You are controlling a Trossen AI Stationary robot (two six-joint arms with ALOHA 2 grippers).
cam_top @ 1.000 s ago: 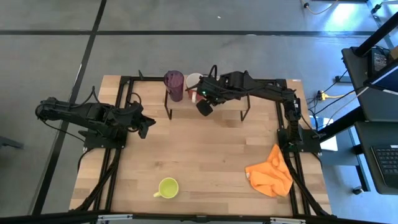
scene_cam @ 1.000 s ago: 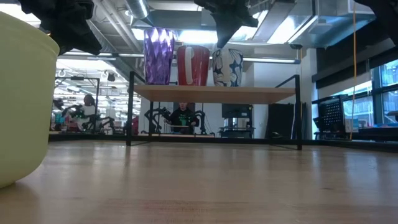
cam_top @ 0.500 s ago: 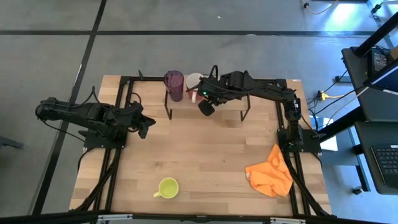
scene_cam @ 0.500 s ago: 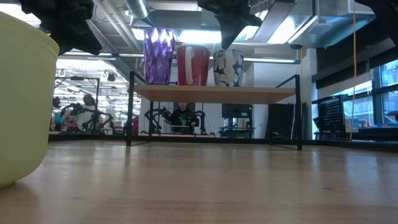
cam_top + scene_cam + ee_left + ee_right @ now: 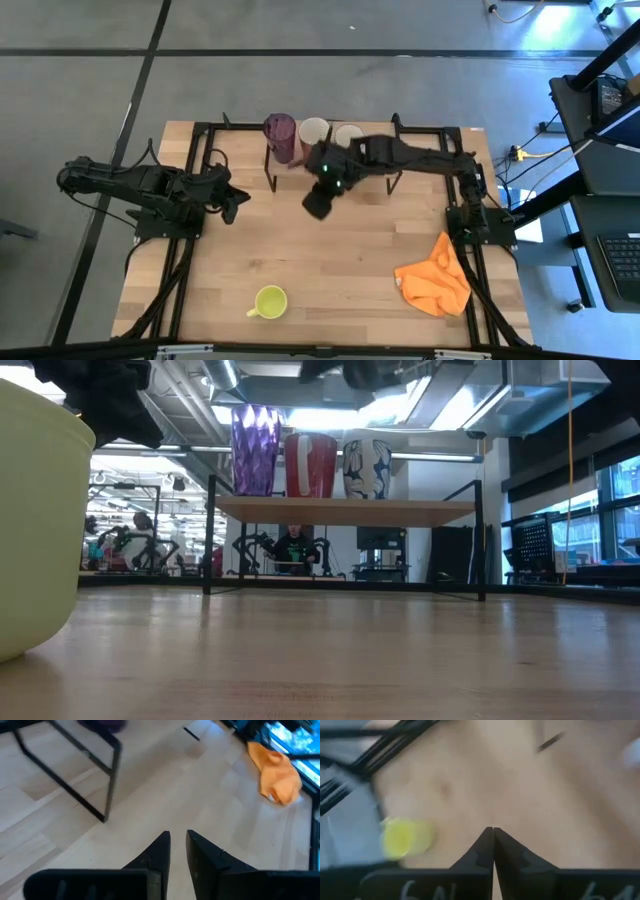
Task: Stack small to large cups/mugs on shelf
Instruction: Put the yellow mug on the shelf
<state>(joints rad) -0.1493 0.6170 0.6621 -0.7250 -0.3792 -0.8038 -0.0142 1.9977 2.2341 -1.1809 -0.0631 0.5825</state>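
Three vessels stand in a row on the raised light-wood shelf: tall purple tumbler, red-brown mug, white patterned mug. Yellow-green mug waits on the table. Right gripper, fingers together and empty, hangs in front of the shelf, moving away from it. Left gripper, slightly apart, idles at the table's left.

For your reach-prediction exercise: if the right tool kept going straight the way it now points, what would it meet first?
Probably bare tabletop. The right tool, fingers shut, points down at open wood; the yellow-green mug lies off to one side, though depth is unclear.
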